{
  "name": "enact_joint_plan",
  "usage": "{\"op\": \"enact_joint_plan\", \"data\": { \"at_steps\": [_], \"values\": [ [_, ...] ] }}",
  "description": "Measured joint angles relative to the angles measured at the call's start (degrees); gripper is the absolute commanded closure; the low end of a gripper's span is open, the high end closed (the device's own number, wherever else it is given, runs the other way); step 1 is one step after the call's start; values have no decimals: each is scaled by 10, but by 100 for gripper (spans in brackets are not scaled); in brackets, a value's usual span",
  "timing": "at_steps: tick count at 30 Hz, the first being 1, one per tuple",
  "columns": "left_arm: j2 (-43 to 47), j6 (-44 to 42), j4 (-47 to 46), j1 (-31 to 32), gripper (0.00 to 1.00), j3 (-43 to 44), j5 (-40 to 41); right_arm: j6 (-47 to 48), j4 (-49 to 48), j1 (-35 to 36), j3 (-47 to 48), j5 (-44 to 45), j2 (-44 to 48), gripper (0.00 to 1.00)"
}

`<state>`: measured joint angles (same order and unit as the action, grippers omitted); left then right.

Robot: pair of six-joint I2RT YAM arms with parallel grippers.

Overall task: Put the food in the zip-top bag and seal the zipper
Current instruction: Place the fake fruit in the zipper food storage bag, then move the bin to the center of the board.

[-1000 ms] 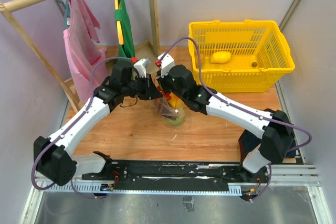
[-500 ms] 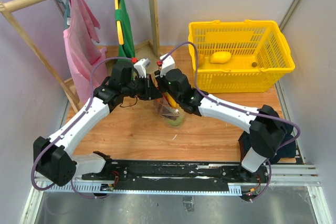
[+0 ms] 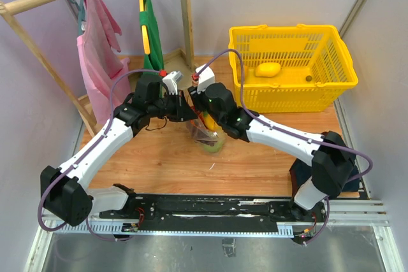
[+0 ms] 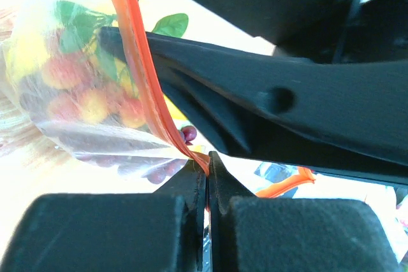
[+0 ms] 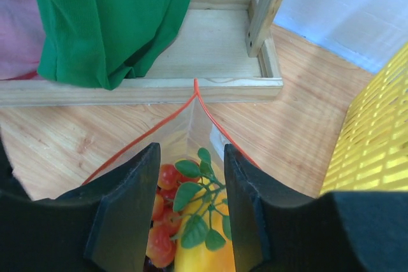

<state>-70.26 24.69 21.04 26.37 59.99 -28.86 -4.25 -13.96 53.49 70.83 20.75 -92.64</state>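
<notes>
- Left end effector [image 4: 207, 176]: fingers together, clamped on the zipper [image 4: 137, 62].
- Right end effector [image 5: 191, 157]: fingers apart, straddling the open bag [image 5: 185, 125] mouth.
- In the right wrist view the zipper runs 6 to 12, far corner at 12.
- Food [image 5: 175, 221] is inside, at 6.
- Right arm looks better placed to press the seal.
- No writing readable.

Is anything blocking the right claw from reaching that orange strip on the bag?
Nothing visible does. The right gripper hangs open just over the zip-top bag, with the zipper spread in a V ahead of it. The left gripper pinches one end of the strip. The food's green leaves sit inside, below the mouth.
</notes>
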Motion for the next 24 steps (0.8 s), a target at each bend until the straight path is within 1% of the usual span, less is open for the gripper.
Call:
{"op": "enact_joint_plan", "data": {
  "at_steps": [6, 13, 17, 24],
  "values": [
    [0, 0, 0, 0, 100, 0, 0, 46, 60, -5, 7, -18, 57, 51],
    [0, 0, 0, 0, 100, 0, 0, 91, 97, -39, 19, -23, 80, 42],
    [0, 0, 0, 0, 100, 0, 0, 108, 137, -90, 35, -33, 84, 38],
    [0, 0, 0, 0, 100, 0, 0, 115, 187, -209, 72, -61, 84, 31]
  ]
}}
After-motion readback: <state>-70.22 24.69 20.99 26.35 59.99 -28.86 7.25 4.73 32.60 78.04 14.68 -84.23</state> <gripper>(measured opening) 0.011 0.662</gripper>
